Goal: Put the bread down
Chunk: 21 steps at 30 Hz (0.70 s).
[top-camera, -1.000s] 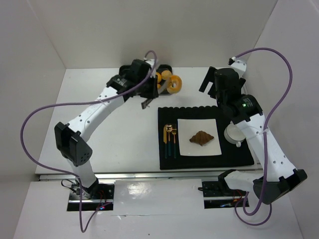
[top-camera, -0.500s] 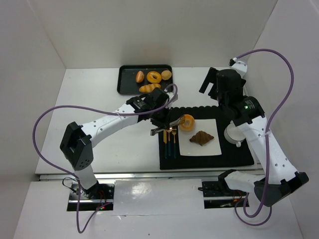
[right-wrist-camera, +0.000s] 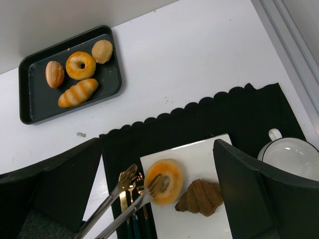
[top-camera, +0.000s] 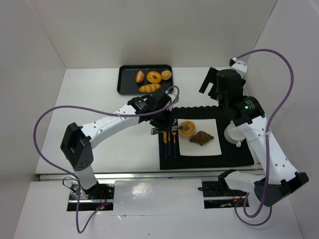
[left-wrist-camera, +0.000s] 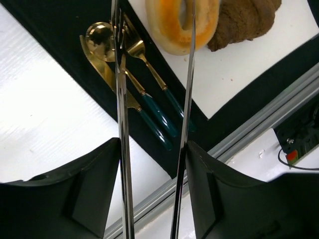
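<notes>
An orange ring-shaped bread lies on the white plate, touching a brown croissant. My left gripper holds metal tongs. The tongs are spread: in the right wrist view one tip rests over the ring bread and the other tip hangs over the cutlery. The left wrist view shows the tong arms between my left gripper's fingers, with the ring bread and croissant beyond. My right gripper is open and empty, high above the back right.
A black tray at the back holds several more breads. Gold and teal cutlery lies on the black placemat left of the plate. A white cup stands right of the plate.
My left arm swung from the tray to the plate carrying the ring bread in the tongs. The tongs have now spread and the bread lies on the plate.
</notes>
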Tool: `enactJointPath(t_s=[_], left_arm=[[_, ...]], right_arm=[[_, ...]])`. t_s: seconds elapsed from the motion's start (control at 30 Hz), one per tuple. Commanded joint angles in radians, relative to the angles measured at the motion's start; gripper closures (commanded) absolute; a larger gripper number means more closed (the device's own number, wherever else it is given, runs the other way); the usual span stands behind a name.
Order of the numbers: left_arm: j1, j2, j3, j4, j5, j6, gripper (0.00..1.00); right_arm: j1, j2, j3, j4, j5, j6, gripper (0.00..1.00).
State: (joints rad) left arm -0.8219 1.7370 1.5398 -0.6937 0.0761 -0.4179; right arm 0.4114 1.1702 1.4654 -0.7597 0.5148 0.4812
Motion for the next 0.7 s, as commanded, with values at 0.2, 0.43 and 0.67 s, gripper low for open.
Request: enactJointPath(t_s=[0.2,0.43,0.67], left_arm=[[0.039,-0.162,0.097,-0.104,-0.212,0.033,0.42],[0.084,-0.221,-0.098,-0.049,-0.51,0.028,0.44],[0.13,-0.2,-0.342,0.158,-0.556,-0.108,0.41]], right_arm=[[-0.006,-0.009,0.006,0.046,-0.007,-0.001,0.0],[-0.006,0.0,-0.013,0.066,-0.035,-0.001,0.0],[-0.006,0.023,-0.022,0.066,-0.061,-0.01,0.0]])
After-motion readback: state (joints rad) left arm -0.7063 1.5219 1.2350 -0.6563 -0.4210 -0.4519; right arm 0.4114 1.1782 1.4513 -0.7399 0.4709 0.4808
